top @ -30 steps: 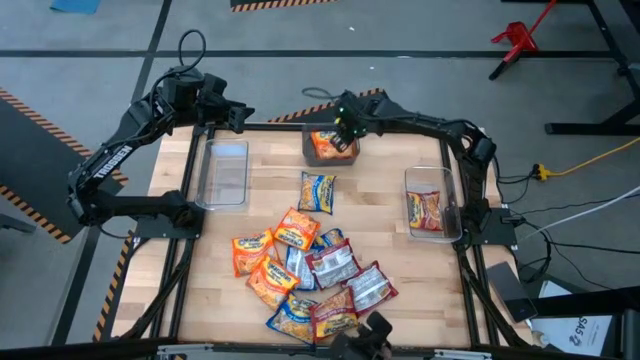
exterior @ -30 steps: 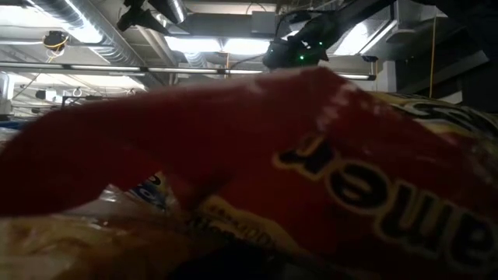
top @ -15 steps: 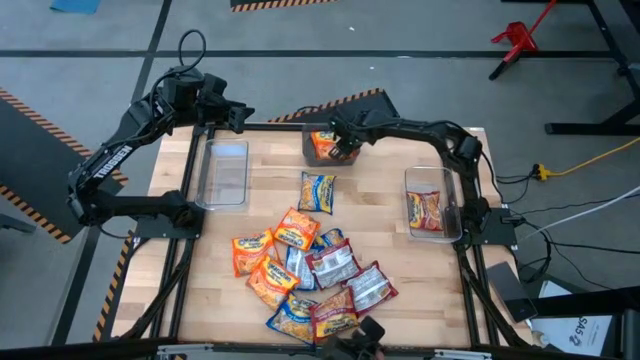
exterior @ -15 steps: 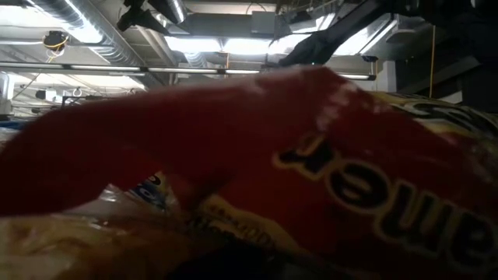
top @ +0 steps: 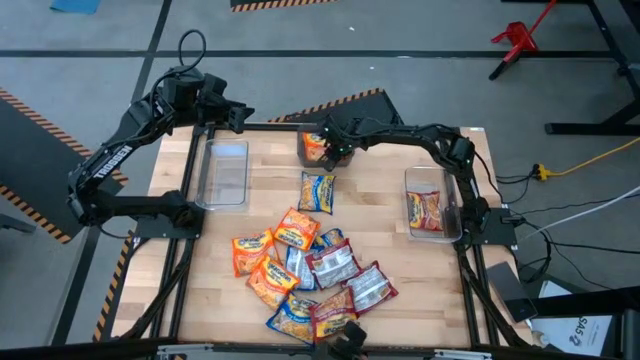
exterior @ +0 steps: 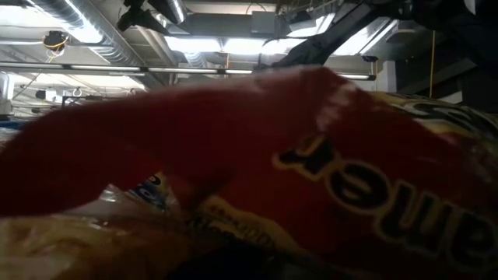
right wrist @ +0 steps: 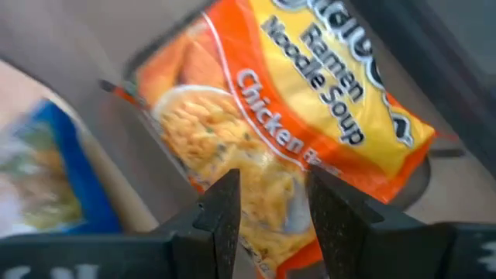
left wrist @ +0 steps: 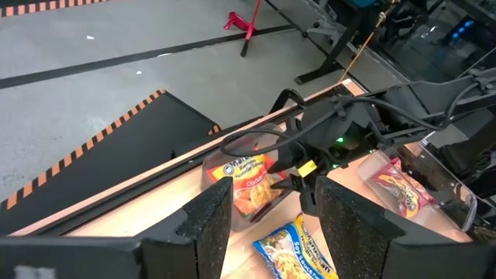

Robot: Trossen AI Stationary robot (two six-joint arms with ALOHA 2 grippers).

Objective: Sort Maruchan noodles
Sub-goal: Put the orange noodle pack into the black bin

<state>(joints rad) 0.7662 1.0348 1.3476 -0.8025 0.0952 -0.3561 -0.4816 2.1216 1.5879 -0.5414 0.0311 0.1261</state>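
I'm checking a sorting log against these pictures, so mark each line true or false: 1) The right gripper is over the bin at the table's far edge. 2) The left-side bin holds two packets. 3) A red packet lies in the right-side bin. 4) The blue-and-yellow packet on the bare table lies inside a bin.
1) True: the right gripper is at the far-edge bin, over an orange packet.
2) False: the left-side bin shows no packets in it.
3) True: a red packet lies in the right-side bin.
4) False: the blue-and-yellow packet lies on the bare wood, between the far-edge bin and the pile.
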